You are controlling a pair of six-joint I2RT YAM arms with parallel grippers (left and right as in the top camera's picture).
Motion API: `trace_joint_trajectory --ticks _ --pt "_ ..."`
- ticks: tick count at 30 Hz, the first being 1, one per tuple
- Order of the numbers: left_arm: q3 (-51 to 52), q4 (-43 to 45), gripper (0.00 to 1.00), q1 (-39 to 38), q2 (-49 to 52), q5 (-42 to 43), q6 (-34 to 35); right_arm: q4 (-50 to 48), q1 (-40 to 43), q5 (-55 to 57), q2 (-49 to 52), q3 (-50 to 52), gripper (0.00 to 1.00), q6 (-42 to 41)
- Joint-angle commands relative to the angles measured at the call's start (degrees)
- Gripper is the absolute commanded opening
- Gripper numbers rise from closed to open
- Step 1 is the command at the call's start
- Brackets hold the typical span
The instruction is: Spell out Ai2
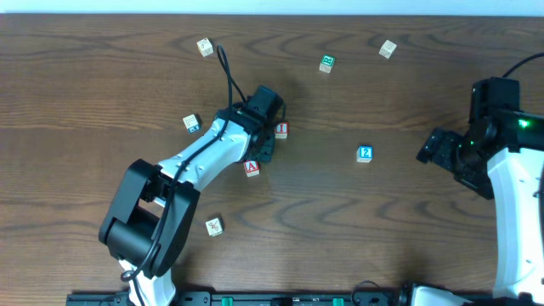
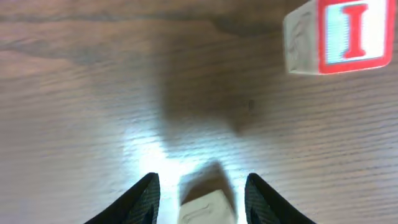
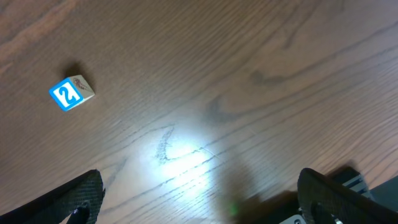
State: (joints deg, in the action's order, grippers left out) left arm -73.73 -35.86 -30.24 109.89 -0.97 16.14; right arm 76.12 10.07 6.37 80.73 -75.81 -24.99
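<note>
The red "A" block (image 1: 252,167) lies at the tip of my left gripper (image 1: 262,151). In the left wrist view a pale block (image 2: 208,208) sits between the open fingers (image 2: 202,177), with a gap on each side. The red "I" block (image 1: 281,130) lies just beyond it and also shows in the left wrist view (image 2: 339,37) at the top right. The blue "2" block (image 1: 365,154) lies alone at centre right. My right gripper (image 1: 438,149) is open and empty, to the right of the "2" block (image 3: 71,93); its fingers (image 3: 202,193) are spread wide over bare wood.
Other letter blocks are scattered about: a tan one (image 1: 204,47) at the back left, a green one (image 1: 328,64), a tan one (image 1: 388,48) at the back right, a blue one (image 1: 191,123) left of the arm, and one (image 1: 213,226) near the front.
</note>
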Motion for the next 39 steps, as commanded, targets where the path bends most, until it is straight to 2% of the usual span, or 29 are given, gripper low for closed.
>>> trace_joint_trajectory --ticks 1,3,5,8,12,16,23,39 --pt "-2.60 -1.90 0.49 0.85 -0.83 -4.31 0.66 0.17 0.37 -0.22 -0.11 -0.63 0.99 -0.72" --pt "-3.48 -4.46 0.50 0.94 -0.85 -5.40 2.56 0.17 0.37 -0.22 -0.11 -0.63 0.99 -0.70" --pt "-4.00 -8.90 0.51 1.03 -0.85 -4.52 8.74 0.17 0.37 -0.22 -0.11 -0.63 0.99 -0.68" --pt "-4.00 -11.63 0.53 1.03 -0.85 -0.07 15.02 0.04 0.37 -0.20 -0.11 -0.63 0.99 -0.68" --pt "-4.00 -11.89 0.59 1.03 -0.83 7.02 19.96 -0.07 0.37 -0.20 -0.11 -0.63 0.99 -0.66" --pt "-4.00 -10.95 0.62 0.72 -0.83 7.37 21.86 -0.37 0.37 -0.17 -0.11 -0.63 0.99 -0.63" --pt "-3.21 -9.77 0.61 0.55 -0.83 9.38 27.71 -0.46 0.37 -0.15 -0.11 -0.63 0.99 0.00" --pt "0.66 -6.78 0.61 0.22 -0.81 5.86 29.09 -0.35 0.37 -0.17 -0.11 -0.63 0.99 0.26"
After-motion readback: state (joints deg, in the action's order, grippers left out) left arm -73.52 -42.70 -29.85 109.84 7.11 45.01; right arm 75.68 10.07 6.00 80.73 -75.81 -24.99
